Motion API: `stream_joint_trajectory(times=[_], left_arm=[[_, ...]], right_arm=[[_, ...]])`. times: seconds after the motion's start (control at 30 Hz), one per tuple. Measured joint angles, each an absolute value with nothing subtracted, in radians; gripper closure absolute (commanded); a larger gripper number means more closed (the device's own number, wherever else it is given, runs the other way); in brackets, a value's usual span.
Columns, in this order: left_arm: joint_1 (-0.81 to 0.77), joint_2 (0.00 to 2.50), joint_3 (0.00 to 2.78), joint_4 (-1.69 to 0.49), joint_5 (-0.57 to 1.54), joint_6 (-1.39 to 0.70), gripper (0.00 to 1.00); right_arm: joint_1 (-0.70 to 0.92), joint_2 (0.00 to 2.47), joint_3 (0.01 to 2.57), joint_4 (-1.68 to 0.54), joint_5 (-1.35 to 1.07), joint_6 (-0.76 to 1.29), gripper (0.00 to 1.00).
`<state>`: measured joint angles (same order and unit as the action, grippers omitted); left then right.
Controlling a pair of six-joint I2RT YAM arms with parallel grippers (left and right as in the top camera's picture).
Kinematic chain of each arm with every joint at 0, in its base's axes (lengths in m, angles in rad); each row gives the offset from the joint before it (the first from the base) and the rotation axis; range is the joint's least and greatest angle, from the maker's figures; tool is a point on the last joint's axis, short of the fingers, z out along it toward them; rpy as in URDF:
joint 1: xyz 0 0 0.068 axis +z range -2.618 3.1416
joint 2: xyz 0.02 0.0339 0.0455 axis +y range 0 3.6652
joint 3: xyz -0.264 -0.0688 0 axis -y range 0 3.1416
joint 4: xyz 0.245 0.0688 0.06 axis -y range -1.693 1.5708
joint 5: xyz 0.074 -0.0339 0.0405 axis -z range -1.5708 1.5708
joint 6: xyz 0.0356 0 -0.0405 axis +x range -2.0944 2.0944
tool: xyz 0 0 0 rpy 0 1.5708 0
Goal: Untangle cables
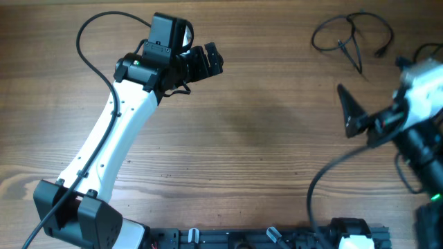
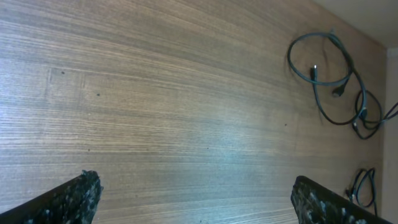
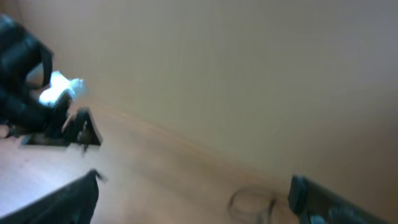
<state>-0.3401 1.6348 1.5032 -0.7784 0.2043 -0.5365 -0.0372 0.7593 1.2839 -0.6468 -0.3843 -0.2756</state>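
The thin black cables [image 1: 349,38] with small metal-tipped plug ends lie in loose overlapping loops at the far right of the brown wood-grain desk [image 1: 256,138], near its back edge. The left wrist view shows a larger loop running into a smaller one beside it, and a separate small coil [image 2: 362,185] at the picture's lower right edge. Whether the loops are knotted or only laid across each other I cannot tell.

The left tool [image 1: 206,61], black and two-fingered on a white arm, hangs over bare wood toward the back left, well apart from the cables. Its jaws are spread wide and released, with nothing between them, as its own camera confirms. It looks parked out of the way, which would leave the first reach to the other arm.

The right tool [image 1: 354,111] is nearer, just in front of the cables, but angled toward the middle of the desk rather than at them. Its camera is blurred, yet both fingers stand far apart with only desk between them, so it is released and empty. A faint loop low in that view is too smeared to identify.

By my judgement the task is at its start, with no strand lifted or drawn apart yet. The spread jaws suit an approach. The next move probably calls for the right tool to turn toward the loops and pinch one strand near a plug end, since a grab at a crossing would drag both cords together
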Motion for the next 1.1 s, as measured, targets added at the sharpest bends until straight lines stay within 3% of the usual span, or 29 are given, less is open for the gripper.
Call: stream_joint_trajectory(times=[0.2, 0.4, 0.7, 1.1], left_arm=[[-0.34, 1.635, 1.503, -0.778, 0.202, -0.536, 0.0], [-0.34, 1.635, 1.503, -0.778, 0.202, -0.536, 0.0], [-0.34, 1.635, 1.503, -0.778, 0.202, -0.536, 0.0], [-0.34, 1.635, 1.503, -0.778, 0.202, -0.536, 0.0]], right_arm=[[0.015, 0.496, 0.741, -0.177, -0.353, -0.294, 0.0], [0.084, 0.288, 0.347, 0.06, -0.335, -0.322, 0.0], [0.095, 0.091, 0.092, 0.098, -0.33, -0.328, 0.0], [0.096, 0.019, 0.008, 0.023, -0.328, -0.327, 0.0]])
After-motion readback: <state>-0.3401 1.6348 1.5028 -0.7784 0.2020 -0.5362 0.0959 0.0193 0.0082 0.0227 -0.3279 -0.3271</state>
